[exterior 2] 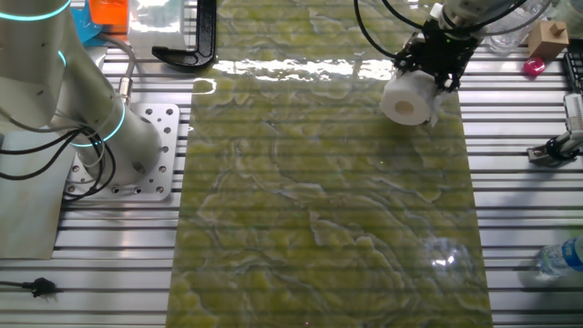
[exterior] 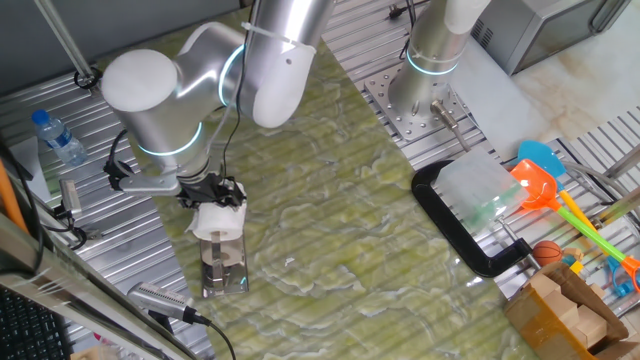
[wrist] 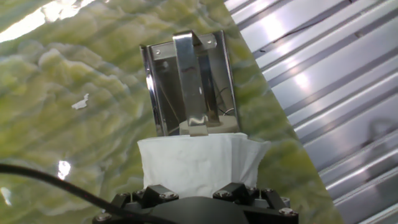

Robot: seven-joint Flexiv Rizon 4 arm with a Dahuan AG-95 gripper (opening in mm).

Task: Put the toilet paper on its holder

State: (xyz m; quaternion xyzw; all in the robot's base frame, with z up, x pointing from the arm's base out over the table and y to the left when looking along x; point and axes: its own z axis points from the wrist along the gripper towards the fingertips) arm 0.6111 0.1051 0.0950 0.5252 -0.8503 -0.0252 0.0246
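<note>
Robot arm point(exterior: 190, 90) over a green-marbled bench point(exterior: 330, 220); its claw point(exterior: 212, 192) is closed around the white toilet paper point(exterior: 218, 221), held just above the shiny metal holder point(exterior: 225, 268) near the bench's left edge

mat point(exterior 2: 319, 210) open, clamp point(exterior: 470, 235) well apart — right edge

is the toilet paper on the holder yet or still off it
Off. The toilet paper is clamped in the gripper, and the holder beyond it stands bare.
</note>
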